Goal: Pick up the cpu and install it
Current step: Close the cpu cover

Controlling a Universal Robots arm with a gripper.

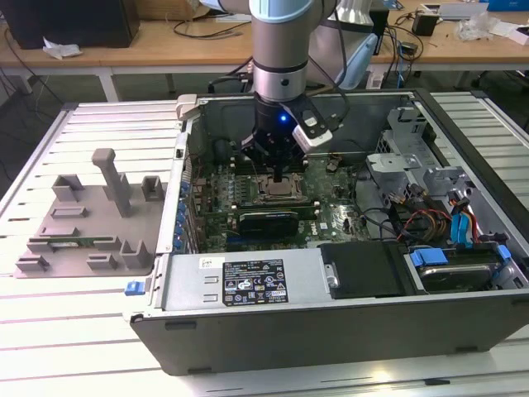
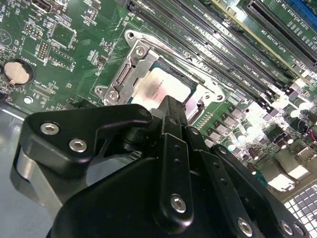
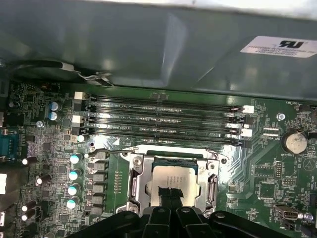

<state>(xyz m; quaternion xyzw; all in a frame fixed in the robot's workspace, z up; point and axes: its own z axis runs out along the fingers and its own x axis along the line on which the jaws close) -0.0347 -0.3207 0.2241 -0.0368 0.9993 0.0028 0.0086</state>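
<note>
The cpu [image 1: 279, 188] lies flat inside the open metal socket frame [image 3: 136, 178] on the green motherboard [image 3: 247, 163] of an open computer case. Its silver-grey top [image 3: 173, 177] [image 2: 166, 87] shows in both wrist views. My gripper [image 1: 278, 176] hangs straight down over the socket. The black fingers stand together, shut, with their tips [image 3: 169, 194] [image 2: 169, 101] at the middle of the cpu's top plate. I cannot tell whether they press on it or hover just above. Nothing is held between them.
Memory slots [image 3: 163, 116] run beside the socket, and the case wall [image 3: 148, 44] rises behind them. A grey slotted fixture tray [image 1: 91, 215] lies at the exterior view's left. The power supply [image 1: 248, 281] sits at the case front, with drive bays and cables [image 1: 438, 223] to the right.
</note>
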